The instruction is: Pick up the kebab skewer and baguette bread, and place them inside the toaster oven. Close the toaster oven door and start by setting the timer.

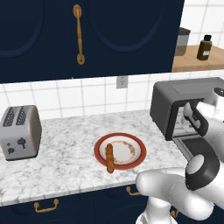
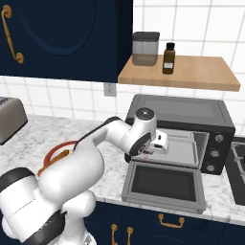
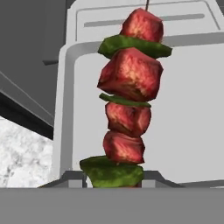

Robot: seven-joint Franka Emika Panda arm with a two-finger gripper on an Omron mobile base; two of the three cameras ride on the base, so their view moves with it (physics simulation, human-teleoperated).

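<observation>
My gripper (image 3: 111, 179) is shut on the kebab skewer (image 3: 129, 92), whose red chunks and green pieces stand up in the hand view in front of the pale oven tray (image 3: 188, 109). The gripper (image 2: 160, 143) sits at the mouth of the dark grey toaster oven (image 2: 184, 111). The toaster oven door (image 2: 165, 184) hangs down, open and flat. The baguette bread (image 1: 109, 158) lies on the left side of a red-rimmed plate (image 1: 139, 153) in the middle of the marble counter. From the left base view the gripper (image 1: 192, 116) is seen inside the toaster oven (image 1: 175, 94) opening.
A silver two-slot toaster (image 1: 19, 131) stands at the counter's left end. Above the oven, a wooden shelf (image 2: 201, 72) carries a grey jar (image 2: 146, 48) and a dark bottle (image 2: 168, 58). Dark blue cabinets hang over the counter. A stove edge (image 2: 238, 167) lies right of the oven.
</observation>
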